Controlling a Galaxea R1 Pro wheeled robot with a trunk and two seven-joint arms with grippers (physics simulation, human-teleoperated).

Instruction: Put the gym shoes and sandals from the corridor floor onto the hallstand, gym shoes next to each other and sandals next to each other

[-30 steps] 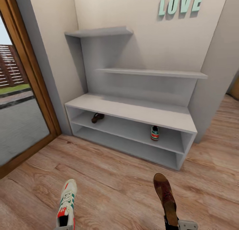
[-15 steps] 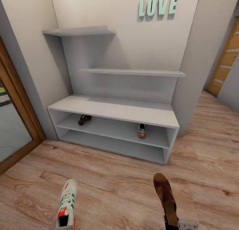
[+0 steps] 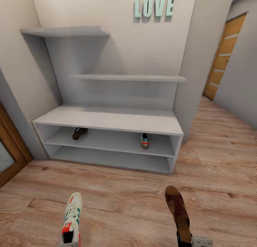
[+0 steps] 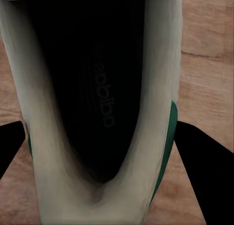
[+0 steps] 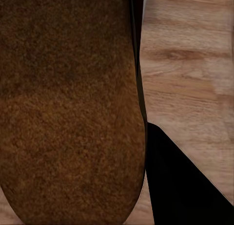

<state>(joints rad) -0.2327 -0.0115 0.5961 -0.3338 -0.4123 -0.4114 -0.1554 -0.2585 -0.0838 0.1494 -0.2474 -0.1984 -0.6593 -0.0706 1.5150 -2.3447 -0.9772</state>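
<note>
The pale grey hallstand stands against the wall ahead. On its upper low shelf a brown sandal lies at the left and a gym shoe at the right, far apart. My left gripper is shut on the heel of the other white gym shoe, held above the corridor floor. In the left wrist view black fingers flank that gym shoe. My right gripper is shut on the second sandal. The right wrist view shows one finger beside this sandal's brown insole.
Mint LOVE letters hang above the staggered wall shelves. A wall pier juts out right of the rack, with a wooden door further along the corridor. A brown door frame borders the left.
The whole picture has slid left, so the camera has turned right; the glass door at the left has nearly left the view. Both held shoes keep their place in the picture.
</note>
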